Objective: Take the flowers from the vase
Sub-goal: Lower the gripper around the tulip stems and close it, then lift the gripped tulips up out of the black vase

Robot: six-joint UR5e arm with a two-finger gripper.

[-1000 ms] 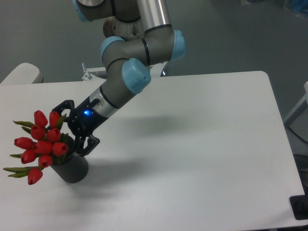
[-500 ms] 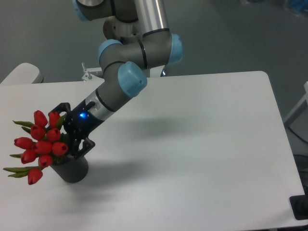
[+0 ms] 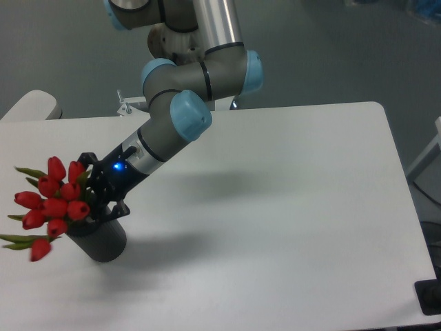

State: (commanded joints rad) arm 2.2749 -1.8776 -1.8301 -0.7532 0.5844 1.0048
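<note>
The flowers (image 3: 54, 200), a bunch of red tulip buds with green leaves, lean out to the left of the dark grey vase (image 3: 100, 240) near the table's front left. Their stems still reach into the vase's mouth. My gripper (image 3: 94, 194) comes in from the upper right, just above the vase rim. Its black fingers are closed around the stems right behind the buds. A blue light glows on its wrist. The stems themselves are hidden by the fingers and buds.
The white table (image 3: 275, 207) extends to the right. A white rounded object (image 3: 31, 105) sits beyond the far left edge, with a metal bracket (image 3: 127, 105) near the arm's base. A black item (image 3: 430, 296) is at the lower right corner.
The fingers have closed in on the stems. The gripper moved slightly left and down, and the bunch has shifted a little up and to the left.
</note>
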